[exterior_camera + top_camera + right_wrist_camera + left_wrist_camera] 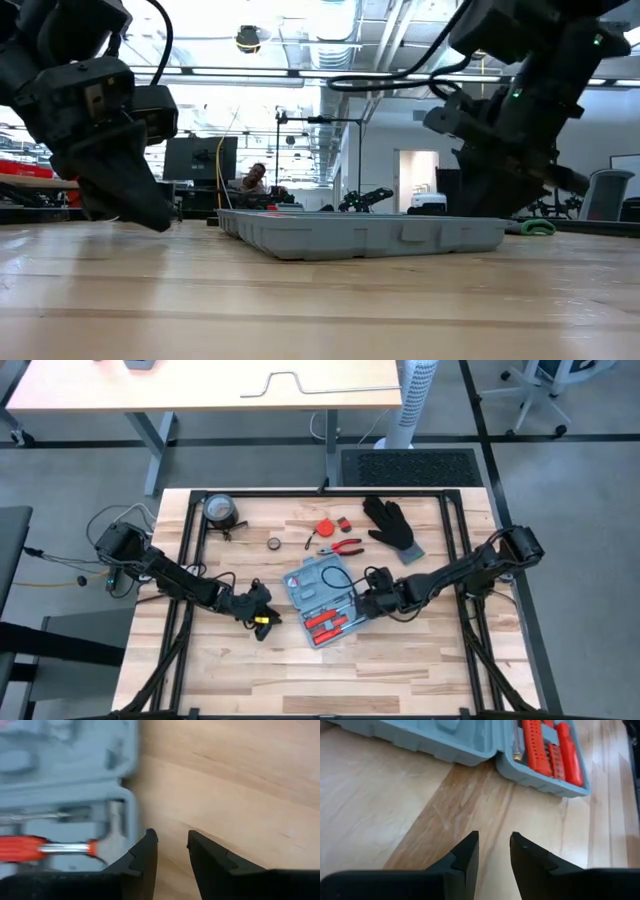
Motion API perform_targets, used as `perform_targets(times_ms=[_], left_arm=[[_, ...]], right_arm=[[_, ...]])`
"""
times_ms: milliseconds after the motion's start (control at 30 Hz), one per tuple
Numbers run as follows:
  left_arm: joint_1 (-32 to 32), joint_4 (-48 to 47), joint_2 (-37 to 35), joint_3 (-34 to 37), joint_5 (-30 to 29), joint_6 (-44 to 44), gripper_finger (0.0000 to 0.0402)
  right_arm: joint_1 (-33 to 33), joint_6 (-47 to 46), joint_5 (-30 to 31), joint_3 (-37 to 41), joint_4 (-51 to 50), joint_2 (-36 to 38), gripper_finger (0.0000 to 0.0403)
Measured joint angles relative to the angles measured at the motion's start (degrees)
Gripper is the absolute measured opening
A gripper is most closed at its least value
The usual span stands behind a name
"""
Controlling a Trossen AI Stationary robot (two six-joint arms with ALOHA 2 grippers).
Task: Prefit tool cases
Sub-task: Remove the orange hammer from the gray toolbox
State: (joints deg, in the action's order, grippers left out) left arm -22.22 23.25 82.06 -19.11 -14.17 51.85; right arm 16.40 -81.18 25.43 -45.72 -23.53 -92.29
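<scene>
open tool case [322, 593] laid flat mid-frame on the bench [430, 660], left gripper [262, 618] narrowly parted at its left, right gripper [357, 603] narrowly parted at its right edge

Bright, even overhead light; right wrist view blurred, low view backlit.

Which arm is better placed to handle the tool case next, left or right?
Probably the right. The right gripper sits at the tool case edge, empty, fingers slightly apart. The left gripper waits farther off over bare table.
</scene>
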Motion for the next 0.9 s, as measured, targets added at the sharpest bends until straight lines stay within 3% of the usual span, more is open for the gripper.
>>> perform_targets(times_ms=[167, 567, 900], left_arm=[[0.0, 0.1, 0.0, 0.0, -0.1, -0.1, 0.0102], [0.0, -3.7, 0.0, 0.0, -1.8, -0.4, 0.0102], [0.1, -7.1, -0.6, 0.0, 1.5, -2.2, 0.0102]], right_arm=[[-0.5, 0.9, -6.0, 2.6, 5.9, 0.0, 0.0118], [-0.3, 5.1, -11.8, 2.9, 31.8, -9.0, 0.0118], [-0.3, 8.2, -13.5, 0.7, 33.9, -11.2, 0.0118]])
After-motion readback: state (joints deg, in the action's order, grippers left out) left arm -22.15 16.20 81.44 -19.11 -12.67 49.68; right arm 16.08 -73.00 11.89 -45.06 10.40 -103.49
